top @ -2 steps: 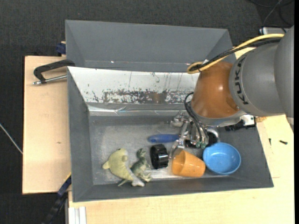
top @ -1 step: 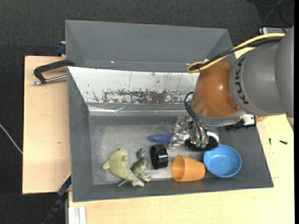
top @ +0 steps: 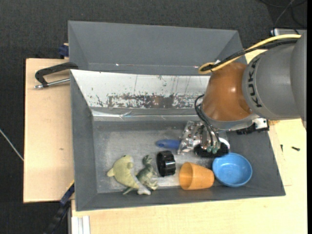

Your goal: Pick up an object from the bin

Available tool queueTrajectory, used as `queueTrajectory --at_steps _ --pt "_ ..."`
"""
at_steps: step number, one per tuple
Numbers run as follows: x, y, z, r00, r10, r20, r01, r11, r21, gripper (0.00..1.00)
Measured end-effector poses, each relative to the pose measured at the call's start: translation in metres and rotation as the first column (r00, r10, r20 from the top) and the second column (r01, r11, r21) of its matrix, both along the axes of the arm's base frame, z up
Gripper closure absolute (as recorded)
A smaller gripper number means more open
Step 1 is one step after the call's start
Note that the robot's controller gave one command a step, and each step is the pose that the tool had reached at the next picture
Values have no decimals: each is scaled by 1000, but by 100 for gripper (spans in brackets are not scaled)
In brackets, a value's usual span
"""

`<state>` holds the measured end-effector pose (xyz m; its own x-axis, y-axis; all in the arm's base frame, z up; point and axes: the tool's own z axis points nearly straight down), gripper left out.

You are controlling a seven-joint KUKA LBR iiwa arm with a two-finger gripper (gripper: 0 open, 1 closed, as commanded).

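Seen from above, the grey metal bin [top: 83, 145] holds the robot arm [top: 278, 84], which reaches in from the right with its orange wrist cover [top: 226, 94] over the right half of the floor. The gripper [top: 189, 139] hangs low near the floor's middle, just beside the right end of a small flat blue plastic piece [top: 167, 143]. Whether the two touch cannot be told, nor whether the gripper is released or clenched; nothing visible sits in its grasp.

Along the front wall lies a row of loose things. From the left: a pale yellow-green soft animal figure [top: 122, 172], a small green dinosaur toy [top: 146, 174] touching it, a short black cylinder [top: 165, 163], an orange plastic cup [top: 196, 176] on its side, and a round blue bowl [top: 233, 169] standing upright just below the wrist.
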<state>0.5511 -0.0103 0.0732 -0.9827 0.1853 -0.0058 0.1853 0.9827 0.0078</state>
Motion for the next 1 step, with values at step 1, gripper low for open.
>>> queueTrajectory --at_steps 1 --pt "-24 8 166 997 74 5 -74 997 -7 100"
